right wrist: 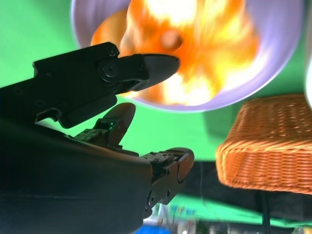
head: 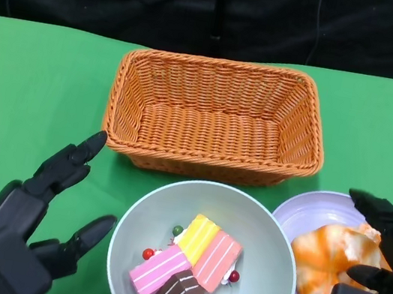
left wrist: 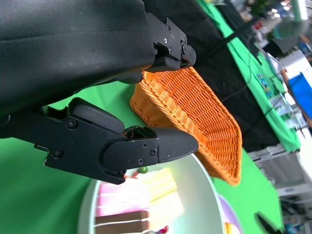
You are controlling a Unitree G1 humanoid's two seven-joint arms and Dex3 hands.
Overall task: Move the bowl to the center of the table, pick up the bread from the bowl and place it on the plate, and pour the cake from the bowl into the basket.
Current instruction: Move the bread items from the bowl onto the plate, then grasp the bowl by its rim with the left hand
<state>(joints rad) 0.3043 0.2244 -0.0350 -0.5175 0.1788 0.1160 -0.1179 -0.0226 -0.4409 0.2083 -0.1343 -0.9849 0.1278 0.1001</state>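
Note:
A pale green bowl (head: pixel 130 219) sits near the table's front middle and holds several cake slices (head: pixel 187 267) with small red and green berries. The orange-glazed bread (head: pixel 325 257) lies on the lilac plate (head: pixel 307 208), right of the bowl. My right hand (head: pixel 379 278) is at the bread's right side, fingers spread above and below it; the right wrist view shows those fingers (right wrist: pixel 146 66) apart in front of the blurred bread (right wrist: pixel 204 44). My left hand (head: pixel 32 217) is open just left of the bowl, not touching it. In the left wrist view its fingers (left wrist: pixel 146 146) are beside the bowl (left wrist: pixel 204 195).
An empty orange wicker basket (head: pixel 217 116) stands directly behind the bowl and plate. A green cloth (head: pixel 32 87) covers the table, with bare room to the left. Behind the far edge hangs a black backdrop.

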